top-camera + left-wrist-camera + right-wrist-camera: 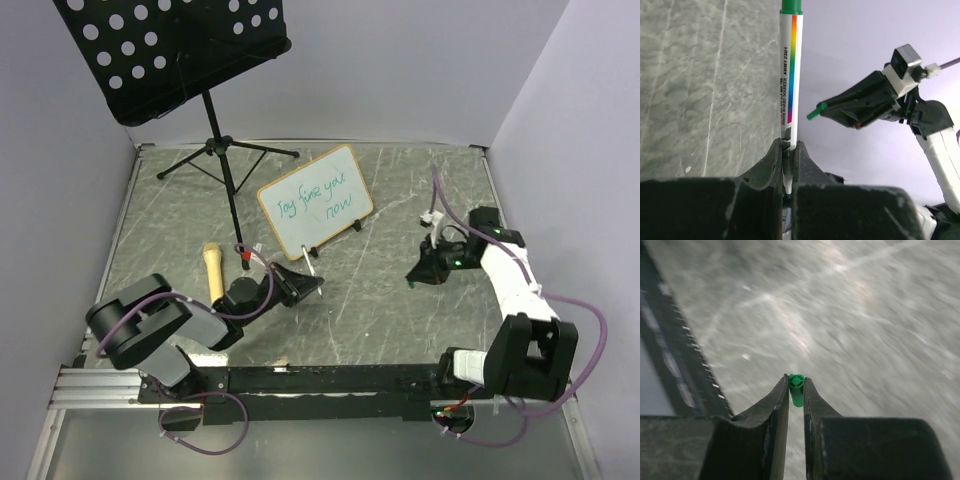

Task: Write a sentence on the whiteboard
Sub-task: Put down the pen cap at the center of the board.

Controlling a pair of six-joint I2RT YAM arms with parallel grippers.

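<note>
Close to the near edge, the left arm point(150, 325) reaches out low over the table point(420, 180). Its jaws are shut tight on the marker point(790, 75), a white pen with a rainbow stripe. They hold it near one end, so most of it sticks out. On the other side, the right arm point(505, 275) has its jaws pinched on the small green cap point(796, 385). A yellow stick-like thing point(213, 270) lies just beside the left arm; I cannot tell what it is.

A bit farther back, near the middle of the table, stands the whiteboard point(315, 200). It leans back on little legs and has blue-green words on it.

What could go wrong? The pen is held by one end only — a push on the board could make it twist or slip. The board just leans, so a hard push could knock it over. The tiny cap could drop.

The table is grey, marbled and smooth looking. Behind the board stands a black music stand point(180, 50) with holes, and plain pale walls point(400, 70) close in the back and sides.
</note>
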